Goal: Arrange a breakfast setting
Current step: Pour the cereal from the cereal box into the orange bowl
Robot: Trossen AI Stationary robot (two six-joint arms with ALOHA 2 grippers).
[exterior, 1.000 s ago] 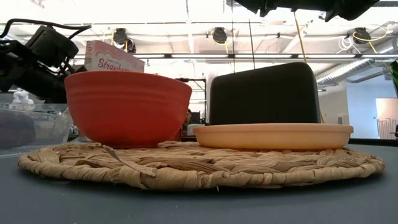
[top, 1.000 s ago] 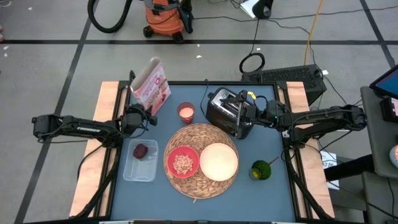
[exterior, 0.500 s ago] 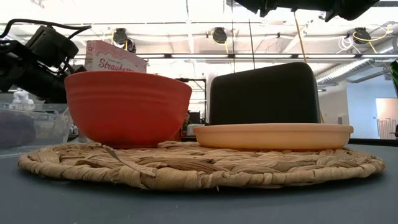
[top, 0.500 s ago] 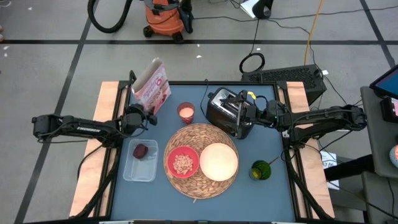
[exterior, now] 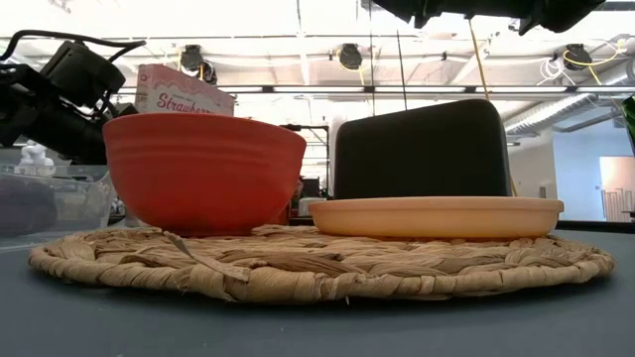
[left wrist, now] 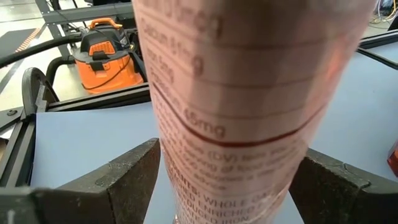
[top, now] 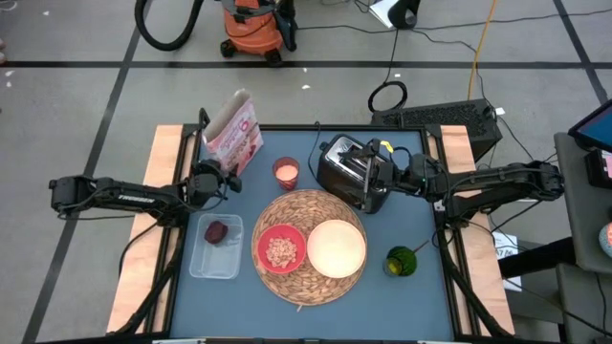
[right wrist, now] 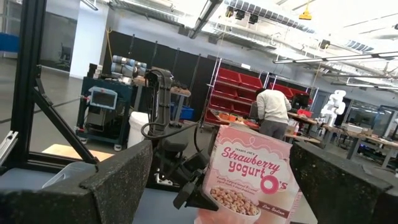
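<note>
High view: woven straw mat (top: pixel 308 250) at table centre carries red bowl (top: pixel 281 249) and cream plate (top: pixel 336 247) side by side. Left gripper (left wrist: pixel 221 186) spread around cereal box (top: pixel 232 134). Right gripper (top: pixel 378 164) over toaster (top: pixel 348 172), fingers spread, empty. Dark red fruit (top: pixel 216 231) in clear tray (top: pixel 215 258).

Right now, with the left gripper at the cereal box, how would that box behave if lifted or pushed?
The cereal box looks like thin printed cardboard, so probably light but fairly stiff, likely to keep its shape under the left gripper. It stands tall on a narrow base, so a push high up could tip it.
</note>
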